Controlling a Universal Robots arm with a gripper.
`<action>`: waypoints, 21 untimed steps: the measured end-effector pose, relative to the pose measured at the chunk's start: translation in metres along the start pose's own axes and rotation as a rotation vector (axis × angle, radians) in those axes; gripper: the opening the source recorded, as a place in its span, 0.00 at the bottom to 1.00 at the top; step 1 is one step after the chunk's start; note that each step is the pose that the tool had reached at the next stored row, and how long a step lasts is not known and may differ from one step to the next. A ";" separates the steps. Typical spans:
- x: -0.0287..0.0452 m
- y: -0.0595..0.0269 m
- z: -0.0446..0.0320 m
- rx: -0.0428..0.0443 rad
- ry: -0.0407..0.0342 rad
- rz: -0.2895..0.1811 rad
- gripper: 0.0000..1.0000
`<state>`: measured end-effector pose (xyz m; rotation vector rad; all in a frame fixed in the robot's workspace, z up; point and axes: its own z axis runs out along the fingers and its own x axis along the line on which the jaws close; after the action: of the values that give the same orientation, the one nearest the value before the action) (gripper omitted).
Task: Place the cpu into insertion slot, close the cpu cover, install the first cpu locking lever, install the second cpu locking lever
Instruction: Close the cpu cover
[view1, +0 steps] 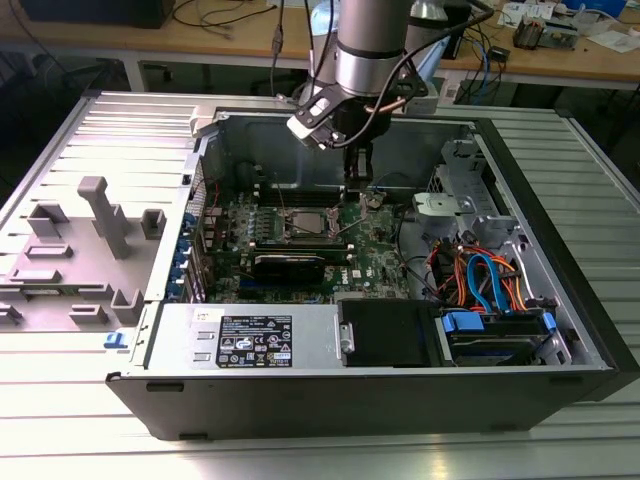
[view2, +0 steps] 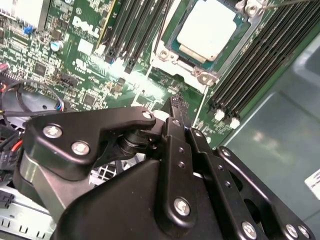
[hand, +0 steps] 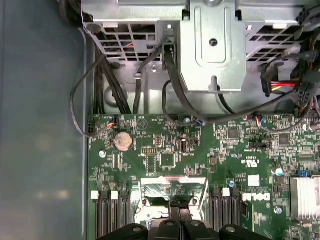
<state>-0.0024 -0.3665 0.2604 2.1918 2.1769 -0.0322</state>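
cpu (view2: 207, 27) dull silver metal; motherboard (view2: 50, 55) glossy green.

An open black-and-grey metal computer case (view1: 350, 405) lies on its side on a ribbed aluminium worktop (view1: 320, 455). Inside it, a green motherboard (view1: 380, 250) lies flat on the floor of the case. In the exterior view, a silver power supply box with a black label (view1: 250, 340) sits along the near edge, a flat black drive (view1: 385, 333) just beside it on the exterior view's right, and blue and orange cables (view1: 485, 275) bundled beyond that. Grey plastic fixtures (view1: 100, 215) stand on a grey base beside the case at the exterior view's left. The first wrist view shows a round silver coin battery (hand: 124, 141), long black memory slots (hand: 112, 215), a finned silver heatsink (hand: 305, 192) and a grey perforated metal cage (hand: 212, 45).
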 end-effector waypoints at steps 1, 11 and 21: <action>0.0000 0.0021 0.0000 0.0001 -0.0001 0.000 0.11; 0.0006 0.0200 0.0004 0.0000 -0.0001 0.000 0.11; 0.0043 0.0413 0.0007 0.0002 -0.0003 0.000 0.11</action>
<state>0.0389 -0.3625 0.2605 2.1917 2.1769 -0.0328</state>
